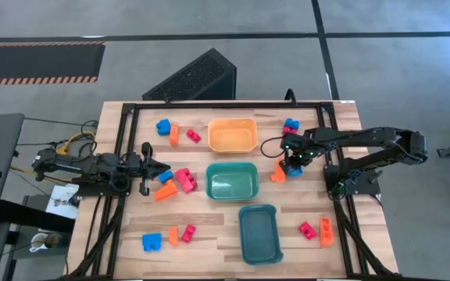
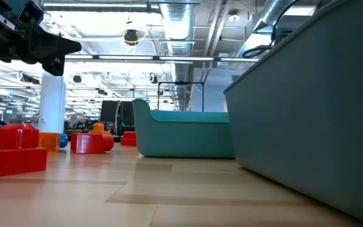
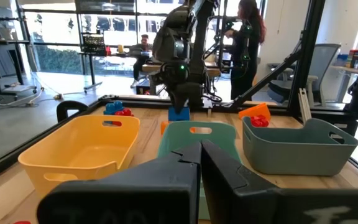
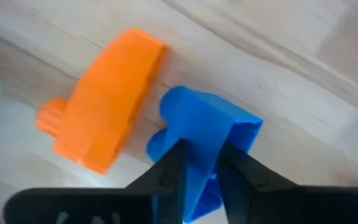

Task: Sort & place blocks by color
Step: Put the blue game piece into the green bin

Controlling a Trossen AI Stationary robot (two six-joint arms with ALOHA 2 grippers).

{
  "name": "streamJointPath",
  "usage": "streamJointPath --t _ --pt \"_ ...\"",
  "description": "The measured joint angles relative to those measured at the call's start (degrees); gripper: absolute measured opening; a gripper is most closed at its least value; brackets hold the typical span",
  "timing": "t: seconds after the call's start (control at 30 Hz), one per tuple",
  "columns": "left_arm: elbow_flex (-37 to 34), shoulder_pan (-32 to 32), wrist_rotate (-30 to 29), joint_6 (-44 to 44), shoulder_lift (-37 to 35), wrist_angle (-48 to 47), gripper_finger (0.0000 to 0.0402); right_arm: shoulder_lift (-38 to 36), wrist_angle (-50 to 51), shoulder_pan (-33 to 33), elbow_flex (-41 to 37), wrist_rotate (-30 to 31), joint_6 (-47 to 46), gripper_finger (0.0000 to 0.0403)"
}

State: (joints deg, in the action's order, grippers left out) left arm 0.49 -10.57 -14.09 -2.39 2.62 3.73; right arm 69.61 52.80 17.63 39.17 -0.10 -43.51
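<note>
Dark and raised over the table's left side, the left gripper [image 1: 156,167] points toward the trays with its fingers pressed together on nothing, just beside an orange wedge block [image 1: 164,191] and a pink studded block [image 1: 185,180]. Farther right, three trays run down the middle: the orange tray [image 1: 232,134] at the far end, the green tray [image 1: 231,180] in the centre, and the teal tray [image 1: 258,232] nearest; none shows a block inside. To their right, the right gripper [image 4: 199,163] reaches down beside the green tray, its jaws closed to a narrow gap on a wall of a blue block [image 4: 211,127], which lies just beside an orange block [image 4: 104,106] on the wood. Other blocks, blue, orange and pink, lie scattered in small groups near the table's corners, all outside the trays.
</note>
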Motion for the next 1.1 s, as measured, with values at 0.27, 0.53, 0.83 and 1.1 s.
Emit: streamJointPath --t 0.27,0.53,0.83,1.1 --pt "-0.02 0.00 -0.02 0.00 -0.01 0.00 0.0000 -5.19 3.09 0.00 3.96 1.66 0.02 0.0007" --pt "-0.02 0.00 -0.02 0.00 -0.01 0.00 0.0000 -5.83 7.77 0.02 4.05 4.41 -1.07 0.0069" --pt "-0.02 0.00 -0.02 0.00 -0.01 0.00 0.0000 -3.90 14.05 0.00 4.06 4.69 -1.28 0.0208" --pt "0.00 0.00 -0.02 0.00 -0.01 0.00 0.0000 6.48 16.03 0.00 4.07 4.10 -5.09 0.0303"
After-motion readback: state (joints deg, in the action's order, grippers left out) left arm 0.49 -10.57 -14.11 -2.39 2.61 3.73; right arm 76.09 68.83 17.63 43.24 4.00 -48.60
